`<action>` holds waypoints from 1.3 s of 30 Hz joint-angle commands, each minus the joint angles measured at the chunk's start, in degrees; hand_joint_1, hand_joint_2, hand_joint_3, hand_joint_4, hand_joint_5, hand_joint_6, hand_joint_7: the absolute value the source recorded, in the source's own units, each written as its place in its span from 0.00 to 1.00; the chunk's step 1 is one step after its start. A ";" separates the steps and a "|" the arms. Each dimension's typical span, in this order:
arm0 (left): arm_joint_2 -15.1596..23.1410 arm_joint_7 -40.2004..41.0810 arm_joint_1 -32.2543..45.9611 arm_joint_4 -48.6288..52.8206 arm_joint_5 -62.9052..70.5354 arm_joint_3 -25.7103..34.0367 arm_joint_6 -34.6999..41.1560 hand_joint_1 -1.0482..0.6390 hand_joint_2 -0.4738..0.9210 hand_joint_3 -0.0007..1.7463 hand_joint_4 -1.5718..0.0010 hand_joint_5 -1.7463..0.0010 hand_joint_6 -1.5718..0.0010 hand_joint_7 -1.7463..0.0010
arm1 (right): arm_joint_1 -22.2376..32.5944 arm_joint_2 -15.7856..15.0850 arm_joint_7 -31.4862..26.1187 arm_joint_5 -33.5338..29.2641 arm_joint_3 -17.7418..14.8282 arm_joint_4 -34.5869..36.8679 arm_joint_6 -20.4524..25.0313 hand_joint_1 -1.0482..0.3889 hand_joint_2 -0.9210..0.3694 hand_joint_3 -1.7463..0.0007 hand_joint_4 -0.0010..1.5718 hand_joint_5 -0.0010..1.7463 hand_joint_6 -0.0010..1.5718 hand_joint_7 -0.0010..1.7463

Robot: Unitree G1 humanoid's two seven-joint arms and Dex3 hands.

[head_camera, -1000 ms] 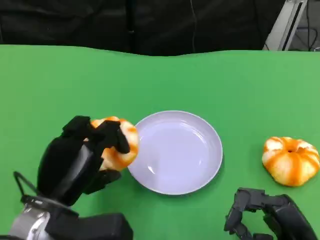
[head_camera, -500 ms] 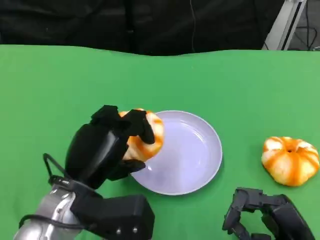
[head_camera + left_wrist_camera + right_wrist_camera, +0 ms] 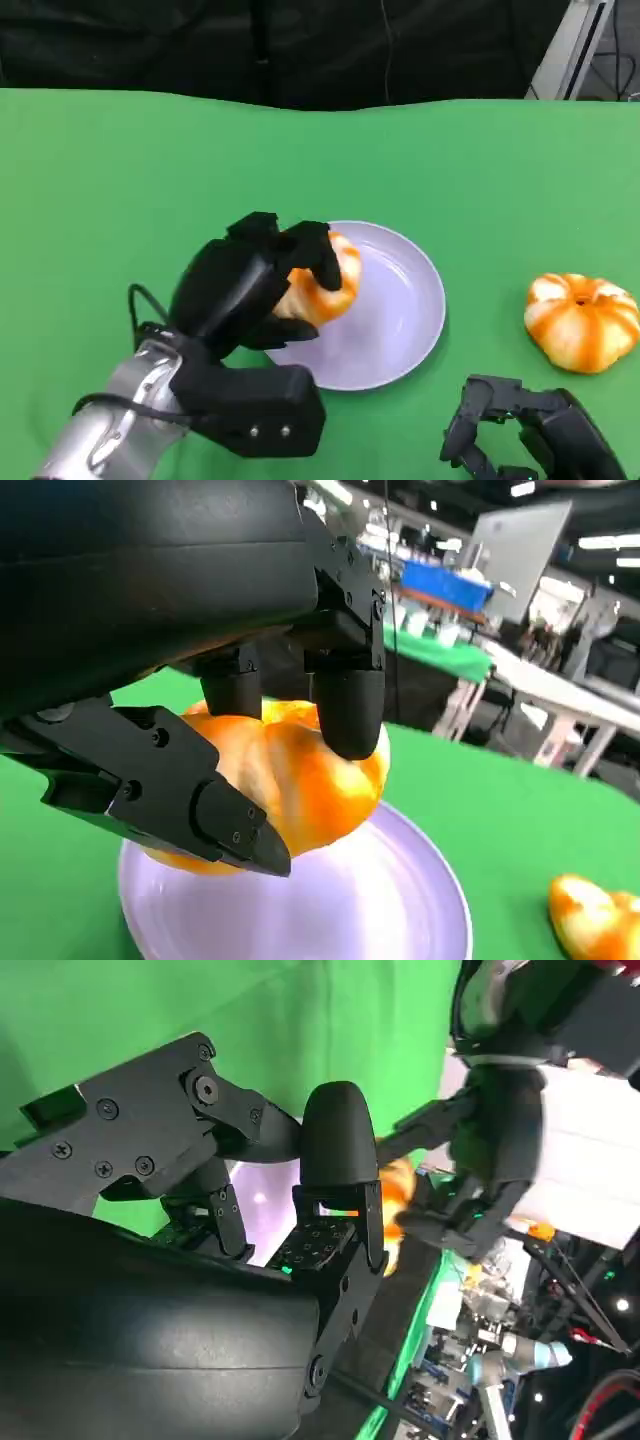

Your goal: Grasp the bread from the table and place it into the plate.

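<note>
1. Since a second ago the left hand (image 3: 262, 285) has carried the bread (image 3: 322, 280) rightward across the head view, from beside the plate's left edge to over its left half; the plate, the second loaf and the right hand have kept their places.
2. Green worktop (image 3: 130, 170) fills most of the head view, ending at a dark backdrop along the top of the frame.
3. Left forearm, silver with a black block at the wrist, rises from the lower left of the head view toward the centre.
4. Pale lilac plate (image 3: 405, 300) sits at the centre of the head view, its left part hidden behind the hand and the bread.
5. Left hand grips the bread, fingers (image 3: 345, 705) wrapped over its top and the thumb along its side in the left wrist view.
6. Orange-and-white bread (image 3: 300, 780) sits inside the plate's (image 3: 400, 910) outline, low over the left of the dish; whether it touches the dish I cannot tell.
7. Second striped loaf (image 3: 582, 321) lies on the worktop at the right edge of the head view, well apart from the plate.
8. Right hand (image 3: 520, 430) rests at the lower right of the head view, fingers curled inward around nothing.
</note>
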 commanded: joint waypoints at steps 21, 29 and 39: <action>-4.53 -9.90 -12.46 16.00 -3.07 -5.50 -3.64 0.55 0.91 0.00 0.66 0.09 0.56 0.30 | 0.57 -0.22 -0.63 -0.05 0.29 -0.69 0.04 0.55 0.22 0.49 0.52 0.89 0.50 0.76; -5.30 -10.98 -14.33 19.11 -2.59 -5.91 -2.95 0.54 0.92 0.00 0.53 0.66 0.39 0.98 | 0.39 -0.19 -1.10 -0.36 0.28 -0.37 -0.29 0.55 0.23 0.48 0.51 0.89 0.50 0.75; -6.78 -14.64 -15.03 23.88 -8.03 -3.51 -3.65 0.21 1.00 0.29 0.70 0.98 0.77 1.00 | 0.53 0.56 -1.85 -1.04 0.72 -0.44 -0.51 0.57 0.24 0.46 0.51 0.89 0.50 0.76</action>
